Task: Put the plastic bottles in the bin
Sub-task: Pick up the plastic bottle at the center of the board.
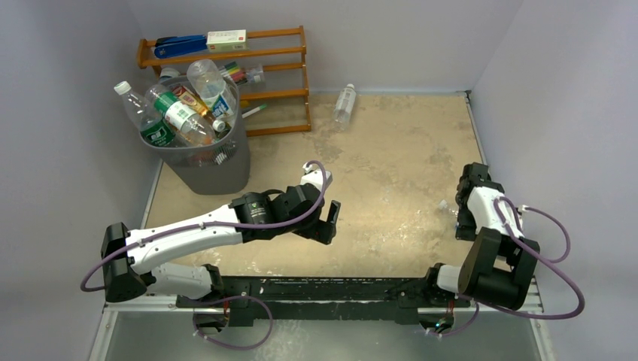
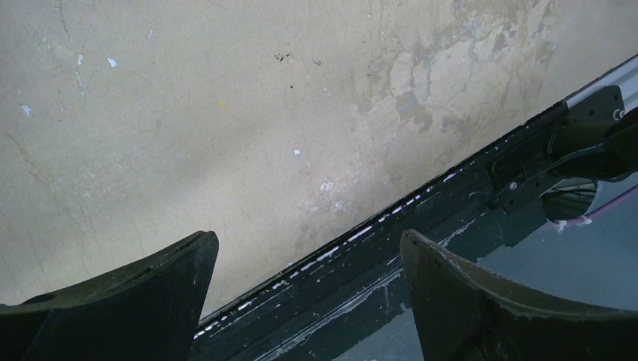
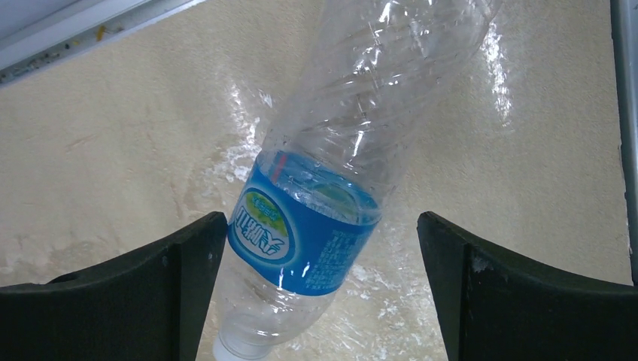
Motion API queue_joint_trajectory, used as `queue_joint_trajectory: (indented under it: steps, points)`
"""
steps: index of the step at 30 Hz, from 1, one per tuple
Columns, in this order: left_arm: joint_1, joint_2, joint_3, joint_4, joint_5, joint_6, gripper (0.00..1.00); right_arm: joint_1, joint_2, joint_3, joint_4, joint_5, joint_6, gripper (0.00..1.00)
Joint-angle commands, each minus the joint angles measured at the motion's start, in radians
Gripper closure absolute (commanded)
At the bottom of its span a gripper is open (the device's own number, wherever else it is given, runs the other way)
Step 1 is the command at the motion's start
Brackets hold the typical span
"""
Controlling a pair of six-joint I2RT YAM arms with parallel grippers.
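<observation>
A scuffed beige table [image 1: 391,150] sits between pale walls. At upper left the grey bin [image 1: 218,177] is heaped with bottles [image 1: 180,113]. One clear bottle [image 1: 344,102] lies at top centre, near the wooden rack [image 1: 278,53]. At the right, a blue-labelled bottle [image 3: 361,113] lies on the table between the wide-spread fingers of the right gripper [image 3: 322,229], not clamped. The left gripper [image 2: 308,244], at lower centre, is spread wide over bare table and holds nothing.
</observation>
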Motion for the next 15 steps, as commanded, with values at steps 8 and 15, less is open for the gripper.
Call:
queue_joint_trajectory:
  steps: [8, 15]
  points:
    - [-0.004, 0.020, 0.049, 0.041, 0.015, 0.010, 0.08, -0.002, 0.030, -0.049, 0.090, -0.006, -0.053, 0.17]
    - [-0.005, 0.035, 0.054, 0.066, 0.039, -0.010, 0.08, 0.001, 0.086, -0.027, 0.147, -0.017, -0.146, 0.31]
